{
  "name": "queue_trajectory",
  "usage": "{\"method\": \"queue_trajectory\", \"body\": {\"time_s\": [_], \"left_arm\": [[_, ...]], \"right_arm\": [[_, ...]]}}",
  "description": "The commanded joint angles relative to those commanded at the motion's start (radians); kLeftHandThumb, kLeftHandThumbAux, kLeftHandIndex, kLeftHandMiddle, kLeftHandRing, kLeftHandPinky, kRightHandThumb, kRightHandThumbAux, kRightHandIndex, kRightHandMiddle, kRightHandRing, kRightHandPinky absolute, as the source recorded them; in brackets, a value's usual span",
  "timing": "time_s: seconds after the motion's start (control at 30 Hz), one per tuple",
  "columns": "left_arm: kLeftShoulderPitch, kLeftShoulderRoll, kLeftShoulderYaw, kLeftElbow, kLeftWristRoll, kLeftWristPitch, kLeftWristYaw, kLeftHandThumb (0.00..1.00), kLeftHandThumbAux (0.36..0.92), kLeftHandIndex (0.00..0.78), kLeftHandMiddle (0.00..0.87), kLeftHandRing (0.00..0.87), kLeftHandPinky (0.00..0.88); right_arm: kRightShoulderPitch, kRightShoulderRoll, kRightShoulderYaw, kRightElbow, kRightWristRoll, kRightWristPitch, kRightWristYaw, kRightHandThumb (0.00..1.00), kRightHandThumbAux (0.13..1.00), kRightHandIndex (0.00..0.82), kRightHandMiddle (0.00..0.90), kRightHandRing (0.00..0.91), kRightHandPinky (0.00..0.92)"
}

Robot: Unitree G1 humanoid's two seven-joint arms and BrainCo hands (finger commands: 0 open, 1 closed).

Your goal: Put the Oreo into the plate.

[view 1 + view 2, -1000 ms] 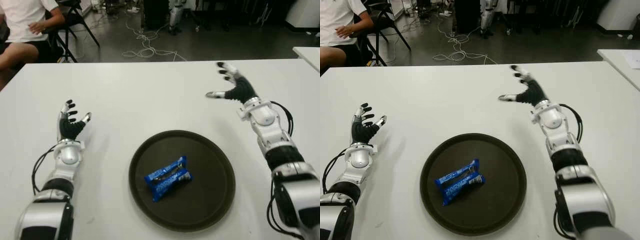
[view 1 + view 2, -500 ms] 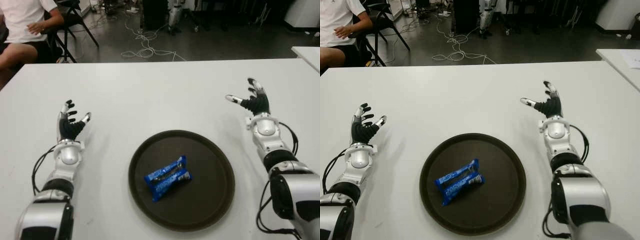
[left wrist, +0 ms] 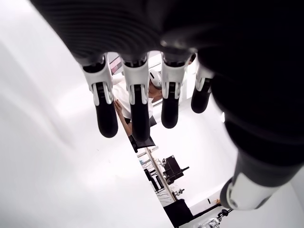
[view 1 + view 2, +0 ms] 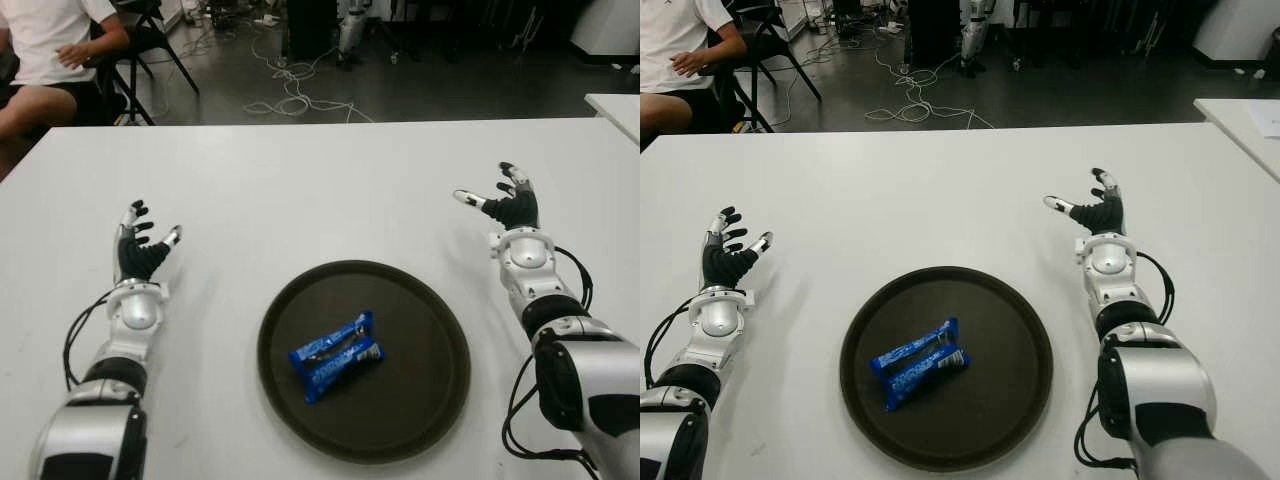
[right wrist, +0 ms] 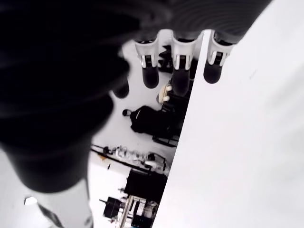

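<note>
A blue Oreo pack (image 4: 336, 355) lies on the dark round plate (image 4: 420, 385) at the near middle of the white table. My right hand (image 4: 503, 200) shows to the right of the plate and a little beyond it, fingers spread and holding nothing. My left hand (image 4: 142, 243) shows to the left of the plate, fingers (image 3: 134, 108) also spread and empty. Neither hand touches the pack or the plate.
The white table (image 4: 300, 190) stretches wide around the plate. A seated person (image 4: 50, 50) is beyond its far left corner. Cables (image 4: 290, 95) lie on the floor behind. Another white table's corner (image 4: 615, 105) is at the far right.
My right hand has drawn back from farther over the table toward my right side, stopping to the right of the plate. The left hand and the Oreo pack stayed where they were.
</note>
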State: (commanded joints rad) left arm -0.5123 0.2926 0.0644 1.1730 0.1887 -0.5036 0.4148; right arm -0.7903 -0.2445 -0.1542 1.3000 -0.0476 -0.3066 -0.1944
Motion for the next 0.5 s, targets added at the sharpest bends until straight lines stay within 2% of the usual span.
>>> {"method": "queue_trajectory", "body": {"time_s": [0.23,0.5], "left_arm": [[0.003,0.0,-0.004,-0.005,0.004,-0.007,0.006,0.211,0.71,0.096,0.181,0.207,0.234],[-0.001,-0.003,-0.001,-0.006,0.0,0.0,0.004,0.2,0.703,0.1,0.187,0.214,0.242]], "right_arm": [[0.004,0.001,-0.032,0.002,0.024,-0.009,0.042,0.0,0.735,0.114,0.097,0.079,0.048],[0.005,0.002,-0.036,0.005,0.021,-0.008,0.049,0.0,0.667,0.127,0.077,0.027,0.002]]}}
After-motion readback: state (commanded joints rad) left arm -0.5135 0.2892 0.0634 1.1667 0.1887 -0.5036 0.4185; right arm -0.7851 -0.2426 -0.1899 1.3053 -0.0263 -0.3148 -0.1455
